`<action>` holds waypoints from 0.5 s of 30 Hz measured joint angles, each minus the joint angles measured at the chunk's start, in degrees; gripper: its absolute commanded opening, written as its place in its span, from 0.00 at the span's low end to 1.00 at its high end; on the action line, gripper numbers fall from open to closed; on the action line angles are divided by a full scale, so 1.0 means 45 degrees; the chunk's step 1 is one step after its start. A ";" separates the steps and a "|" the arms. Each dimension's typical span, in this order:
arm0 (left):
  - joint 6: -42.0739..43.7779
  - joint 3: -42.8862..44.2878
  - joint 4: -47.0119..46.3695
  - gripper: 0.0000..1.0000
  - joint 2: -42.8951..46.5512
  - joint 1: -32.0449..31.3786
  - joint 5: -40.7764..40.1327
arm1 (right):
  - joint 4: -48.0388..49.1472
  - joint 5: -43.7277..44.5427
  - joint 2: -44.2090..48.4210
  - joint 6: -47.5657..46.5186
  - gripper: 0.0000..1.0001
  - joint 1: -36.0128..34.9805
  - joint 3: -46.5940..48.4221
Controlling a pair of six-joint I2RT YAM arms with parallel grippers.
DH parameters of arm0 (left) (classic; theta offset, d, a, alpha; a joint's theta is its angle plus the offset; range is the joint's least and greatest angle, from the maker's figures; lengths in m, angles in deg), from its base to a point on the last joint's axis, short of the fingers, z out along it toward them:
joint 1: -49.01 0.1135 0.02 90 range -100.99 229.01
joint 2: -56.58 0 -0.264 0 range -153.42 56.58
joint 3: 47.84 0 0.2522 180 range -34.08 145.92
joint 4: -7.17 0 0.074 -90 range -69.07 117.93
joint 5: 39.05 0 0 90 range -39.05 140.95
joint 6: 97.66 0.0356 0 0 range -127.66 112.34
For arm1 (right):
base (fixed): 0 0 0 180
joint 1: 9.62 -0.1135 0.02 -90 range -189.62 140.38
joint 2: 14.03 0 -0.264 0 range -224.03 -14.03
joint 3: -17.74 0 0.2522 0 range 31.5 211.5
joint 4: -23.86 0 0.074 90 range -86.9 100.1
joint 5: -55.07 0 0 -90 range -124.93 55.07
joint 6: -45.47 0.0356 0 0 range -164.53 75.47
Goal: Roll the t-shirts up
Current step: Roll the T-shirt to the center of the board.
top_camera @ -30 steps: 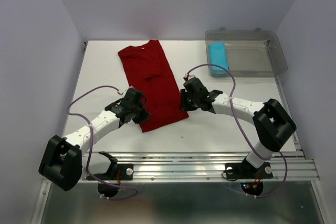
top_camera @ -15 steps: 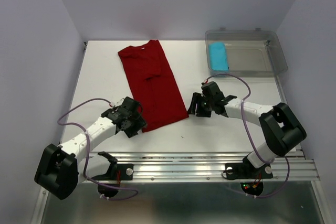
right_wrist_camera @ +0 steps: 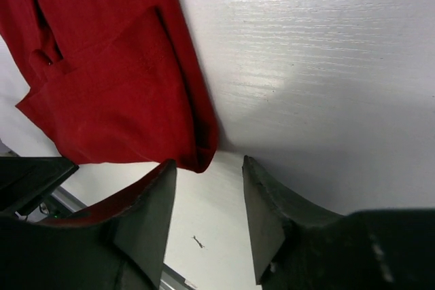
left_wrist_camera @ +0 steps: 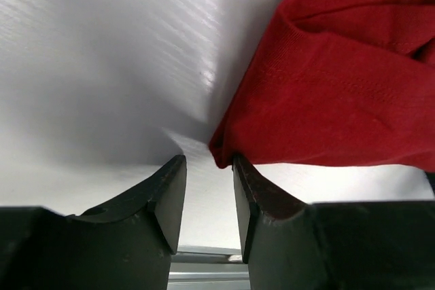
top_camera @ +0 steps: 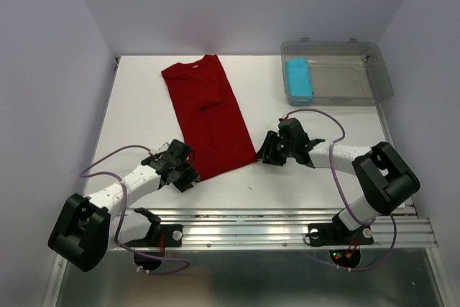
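Note:
A dark red t-shirt (top_camera: 208,116) lies flat on the white table as a long narrow strip, collar at the far end. My left gripper (top_camera: 188,175) is low at the strip's near left corner. In the left wrist view its jaws (left_wrist_camera: 207,168) stand open, and the red cloth's corner (left_wrist_camera: 224,154) touches the right fingertip. My right gripper (top_camera: 263,150) is at the near right corner, open (right_wrist_camera: 209,168), with the shirt's corner (right_wrist_camera: 200,157) just ahead of the left fingertip. A cyan-blue rolled t-shirt (top_camera: 299,80) lies in the bin.
The clear plastic bin (top_camera: 381,70) stands at the back right of the table. A metal rail (top_camera: 287,224) runs along the near edge by the arm bases. A tiny dark speck (right_wrist_camera: 198,240) lies on the table near the right gripper.
Both grippers have moved from the shirt's side edges toward me, down to its near corners. Their jaws, narrow a second ago, now stand apart.

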 measured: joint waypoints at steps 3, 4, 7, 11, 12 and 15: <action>-0.0097 0.0000 -0.0379 0.38 -0.0228 0.0000 0.0010 | 0.0287 -0.0121 -0.0092 0.0199 0.39 0.0000 -0.0131; -0.0092 0.0000 -0.0452 0.35 -0.0277 0.0000 0.0005 | 0.0364 -0.0151 -0.0136 0.0233 0.38 0.0000 -0.0170; -0.0155 0.0000 -0.0661 0.27 -0.0418 0.0000 -0.0005 | 0.0520 -0.0194 -0.0228 0.0374 0.27 0.0000 -0.0175; -0.0175 0.0015 -0.0879 0.02 -0.0593 0.0000 -0.0005 | 0.0942 -0.0301 -0.0423 0.0534 0.03 0.0000 -0.0170; -0.0180 0.0029 -0.0884 0.00 -0.0612 0.0000 -0.0010 | 0.1039 -0.0350 -0.0510 0.0539 0.01 0.0000 -0.0170; -0.0170 0.0102 -0.0874 0.00 -0.0641 0.0000 -0.0058 | 0.1141 -0.0393 -0.0690 0.0563 0.01 0.0000 -0.0170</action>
